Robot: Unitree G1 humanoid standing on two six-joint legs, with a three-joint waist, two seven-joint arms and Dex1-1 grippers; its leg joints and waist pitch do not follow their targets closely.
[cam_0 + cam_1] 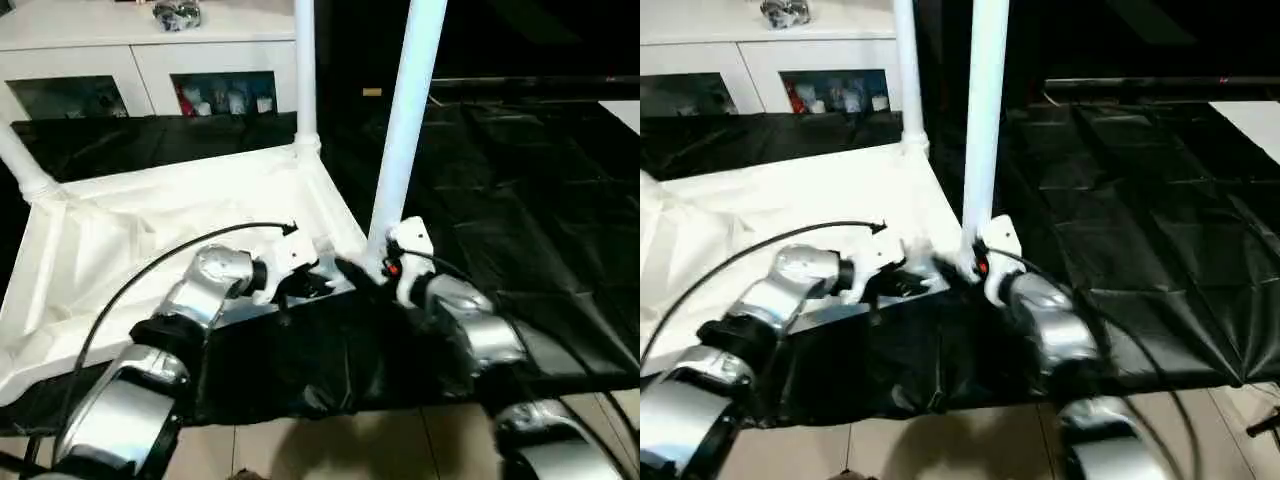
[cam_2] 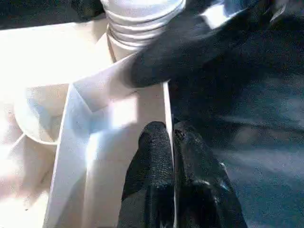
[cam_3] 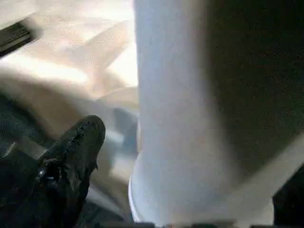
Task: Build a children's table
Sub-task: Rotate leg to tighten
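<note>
The white tabletop (image 1: 150, 230) lies underside up on a black sheet. Three white legs stand in its corner sockets: one at the far left (image 1: 20, 165), one at the back (image 1: 305, 70) and one at the near right (image 1: 405, 120). My left gripper (image 1: 318, 282) is at the near right rim, and in the left wrist view its fingers (image 2: 152, 156) are shut on the thin rim wall (image 2: 167, 99). My right gripper (image 1: 372, 268) sits at the base of the near right leg (image 3: 190, 95). It is open around the leg, with one finger (image 3: 80, 142) a little apart from it.
A white glass-doored cabinet (image 1: 150, 70) stands behind the work. The black sheet (image 1: 520, 170) stretches far to the right, with a flat white board (image 1: 625, 110) at its far edge. Tiled floor (image 1: 400, 440) shows below the near edge. A black cable (image 1: 150, 270) loops over my left forearm.
</note>
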